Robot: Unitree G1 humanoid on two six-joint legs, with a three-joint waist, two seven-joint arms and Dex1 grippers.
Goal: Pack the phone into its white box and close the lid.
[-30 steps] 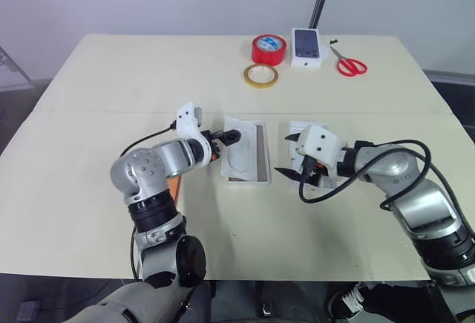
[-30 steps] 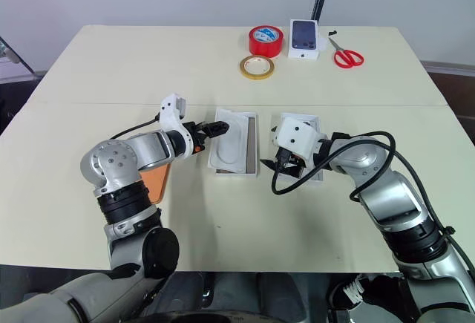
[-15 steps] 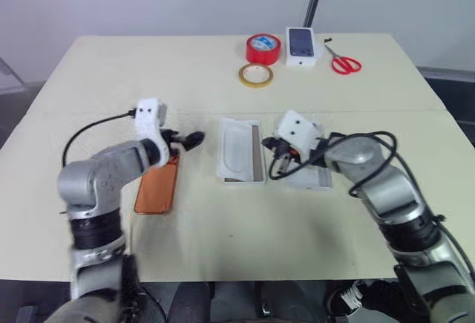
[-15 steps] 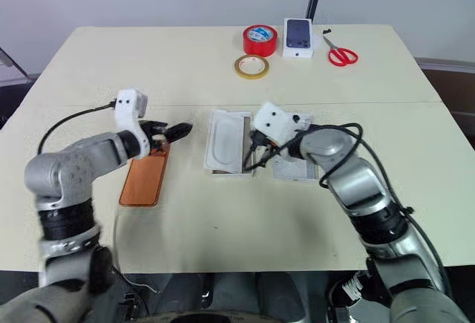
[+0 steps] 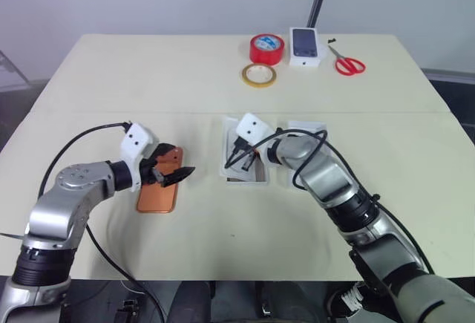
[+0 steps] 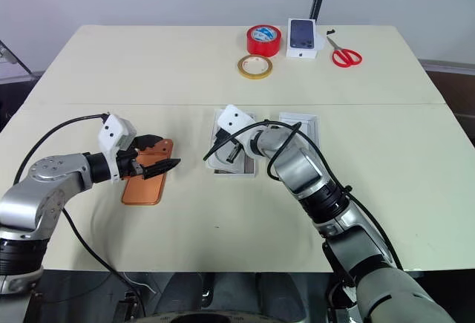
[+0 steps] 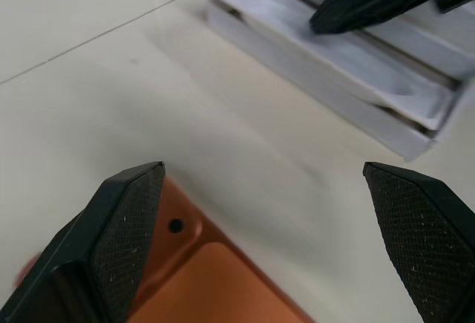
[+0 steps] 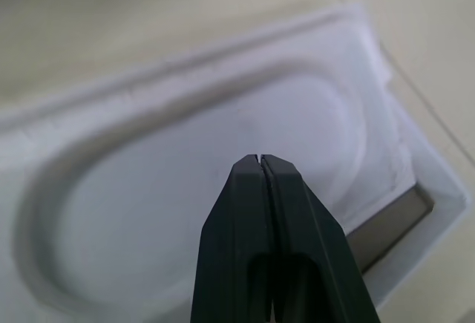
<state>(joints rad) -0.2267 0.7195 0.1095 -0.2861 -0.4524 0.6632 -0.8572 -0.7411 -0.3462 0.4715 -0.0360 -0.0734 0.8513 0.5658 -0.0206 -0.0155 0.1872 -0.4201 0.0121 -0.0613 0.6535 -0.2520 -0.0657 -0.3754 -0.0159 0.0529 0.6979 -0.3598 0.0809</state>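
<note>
Cream table point(image 5: 223, 249). Slim orange smartphone point(image 5: 156, 197) lay flat left of centre; left gripper point(image 5: 169, 174) over it, jaws wide, empty. Centre: shallow white cardboard tray point(image 5: 256, 177), right gripper point(image 5: 239, 161) pinched shut above its moulded insert. Plain white lid point(image 5: 312, 127) just right.

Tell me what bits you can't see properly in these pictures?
- White box: in the head views the right gripper and its arm cover much of the inside.
- Phone: the left gripper hides its far end; whether the fingers touch it is unclear.
- Lid: the right arm hides its near part.
- Small carton: print too small to read.
</note>
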